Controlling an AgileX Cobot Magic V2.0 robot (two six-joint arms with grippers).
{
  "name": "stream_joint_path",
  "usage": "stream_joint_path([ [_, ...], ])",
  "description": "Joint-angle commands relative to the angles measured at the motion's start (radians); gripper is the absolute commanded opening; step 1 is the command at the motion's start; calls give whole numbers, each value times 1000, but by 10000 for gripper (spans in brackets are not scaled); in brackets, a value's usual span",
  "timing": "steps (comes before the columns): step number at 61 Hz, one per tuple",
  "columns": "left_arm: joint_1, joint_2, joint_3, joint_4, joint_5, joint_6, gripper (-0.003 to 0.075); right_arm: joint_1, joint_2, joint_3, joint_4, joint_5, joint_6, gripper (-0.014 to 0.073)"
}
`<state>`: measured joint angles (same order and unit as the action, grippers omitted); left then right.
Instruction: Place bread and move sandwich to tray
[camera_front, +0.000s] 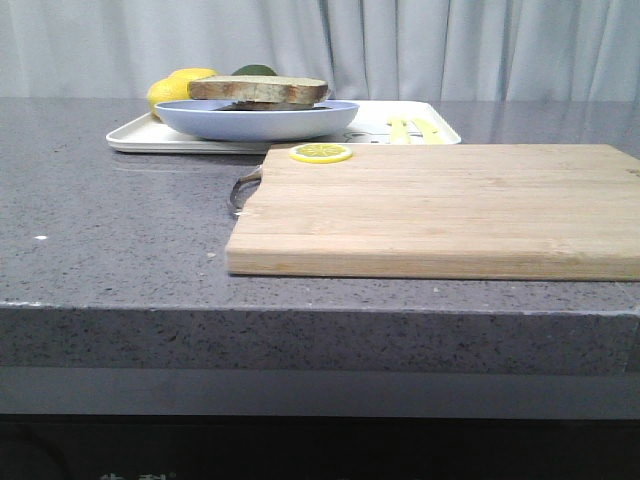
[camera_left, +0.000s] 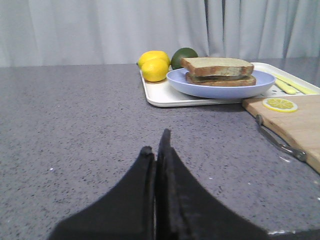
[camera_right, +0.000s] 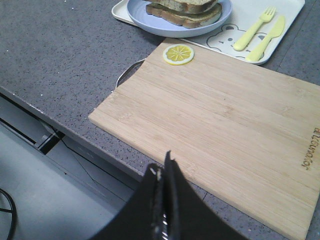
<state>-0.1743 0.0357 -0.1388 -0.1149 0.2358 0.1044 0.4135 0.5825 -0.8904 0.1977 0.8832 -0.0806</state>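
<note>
The sandwich (camera_left: 221, 79) lies on a round pale-blue plate (camera_front: 258, 122), and the plate stands on the white tray (camera_front: 135, 137) at the back of the counter. A thick bread slice (camera_front: 258, 88) with pale crumb and brown crust forms its top layer. My left gripper (camera_left: 156, 146) is shut with nothing in it, low over bare counter, well short of the tray. My right gripper (camera_right: 162, 167) is shut and empty too, above the counter's front edge at the near side of the cutting board. Neither gripper shows in the front view.
A wooden cutting board (camera_front: 440, 205) with a metal handle (camera_front: 243, 190) lies in front of the tray, a lemon slice (camera_front: 321, 153) on its far corner. Two lemons (camera_left: 155, 67) and a green fruit (camera_left: 184, 56) sit on the tray's left end, yellow cutlery (camera_right: 252, 35) on its right.
</note>
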Motion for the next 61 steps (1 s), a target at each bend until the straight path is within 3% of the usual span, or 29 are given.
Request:
stream_joint_path([
  [1,22,-23,16,115,-114,-166,-20,-4,1,-20,8,-74,-3,-70],
  [9,53,-48,69,107,-134,-184,-20,-4,1,-20,8,-74,-3,-70],
  [20,72,-64,146,105,-289,-184,-20,-4,1,-20,8,-74,-3,-70],
  [61,87,-64,145,89,-294,-184,-20,-4,1,-20,8,-74,-3,-70],
])
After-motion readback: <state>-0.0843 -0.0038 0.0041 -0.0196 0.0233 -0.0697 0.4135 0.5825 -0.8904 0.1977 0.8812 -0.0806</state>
